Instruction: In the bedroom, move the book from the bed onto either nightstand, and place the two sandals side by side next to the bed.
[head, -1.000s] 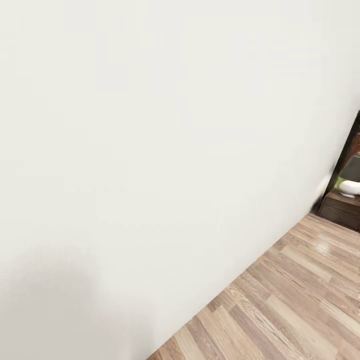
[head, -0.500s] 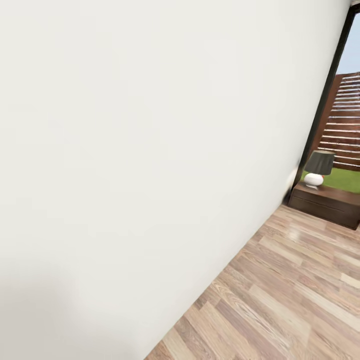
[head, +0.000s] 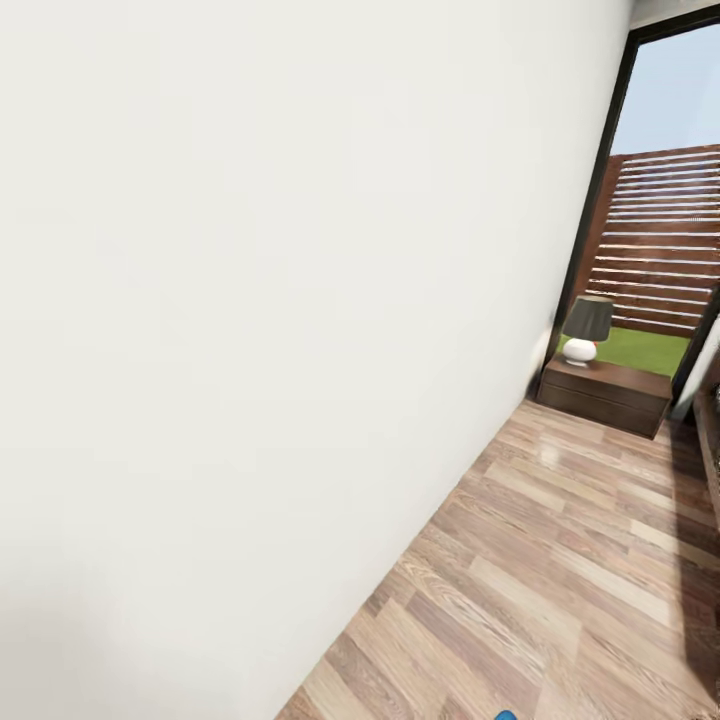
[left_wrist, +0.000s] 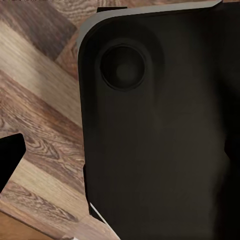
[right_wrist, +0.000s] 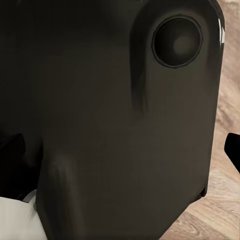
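The nightstand (head: 605, 393) with its lamp (head: 586, 329) sits at two o'clock, along the wall (head: 280, 300). No book in sight, so neither arm is nearer. Can't tell whether either gripper is open.

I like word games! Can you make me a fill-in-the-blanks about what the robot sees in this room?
1. The lamp stands on a low dark ____.
2. The lamp's base is ____.
3. The floor is made of ____ planks.
4. Past the window, the fence stands behind green ____.

Missing words: cabinet; white; wood; grass

Lamp (head: 586, 329) on nightstand (head: 605, 393) (before window (head: 655, 190)), right of wall (head: 250, 300).
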